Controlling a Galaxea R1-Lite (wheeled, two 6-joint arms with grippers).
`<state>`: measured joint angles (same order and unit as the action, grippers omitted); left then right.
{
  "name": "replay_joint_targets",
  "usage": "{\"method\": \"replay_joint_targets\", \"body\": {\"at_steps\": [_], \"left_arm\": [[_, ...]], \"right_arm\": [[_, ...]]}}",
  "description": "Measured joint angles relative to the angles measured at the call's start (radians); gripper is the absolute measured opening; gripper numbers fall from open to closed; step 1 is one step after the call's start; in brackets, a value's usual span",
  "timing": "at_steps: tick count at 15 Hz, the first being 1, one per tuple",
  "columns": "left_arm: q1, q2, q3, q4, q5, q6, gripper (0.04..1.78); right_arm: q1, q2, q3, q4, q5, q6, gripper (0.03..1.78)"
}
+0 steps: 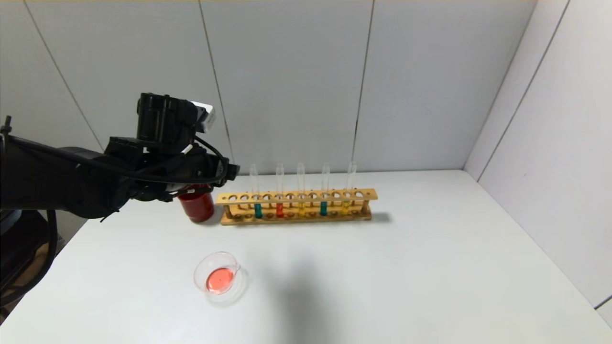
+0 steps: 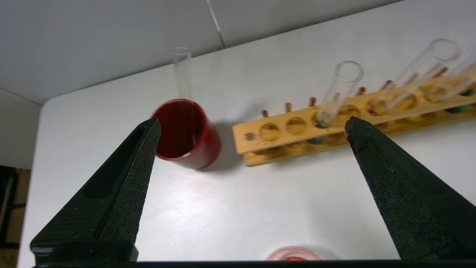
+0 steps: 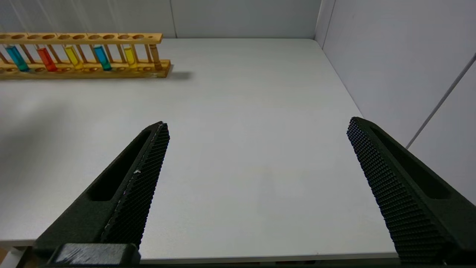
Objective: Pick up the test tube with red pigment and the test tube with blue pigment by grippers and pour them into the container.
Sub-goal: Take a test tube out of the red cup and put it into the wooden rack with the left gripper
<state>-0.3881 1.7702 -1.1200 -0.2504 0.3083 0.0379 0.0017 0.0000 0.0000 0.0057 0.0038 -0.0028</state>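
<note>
Tube (image 2: pixel 182 72) standing in red cup (image 2: pixel 185 133) shows only from left wrist.

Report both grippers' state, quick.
Left gripper: open, holding nothing, raised above the red cup.
Right gripper: open, holding nothing, over bare table.

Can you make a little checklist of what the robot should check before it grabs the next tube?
1. Left gripper fingers open, holding nothing: ok.
2. Right gripper fingers open, clear of the rack: ok.
3. Blue tubes upright in the rack, the nearer one by the left gripper: ok.
4. Container has pink-red liquid in it: ok.
5. Empty tube standing in the red cup: ok.
6. Which blue tube to take: cannot tell.
</note>
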Motion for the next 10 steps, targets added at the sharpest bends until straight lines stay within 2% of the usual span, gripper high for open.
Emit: {"method": "replay_joint_targets", "body": {"at_steps": [4,6,10], "left_arm": [[-0.111,0.000,-0.017,-0.004,0.009,-0.095,1.75],[-0.158,0.010,-0.004,-0.004,0.057,-0.138,1.75],[-0.178,0.062,0.013,-0.084,0.129,-0.161,1.75]], "right_arm": [[-0.001,0.000,0.000,0.000,0.000,0.000,1.75],[-0.001,0.000,0.000,0.000,0.000,0.000,1.75],[0.000,0.000,0.000,0.000,0.000,0.000,1.75]]}}
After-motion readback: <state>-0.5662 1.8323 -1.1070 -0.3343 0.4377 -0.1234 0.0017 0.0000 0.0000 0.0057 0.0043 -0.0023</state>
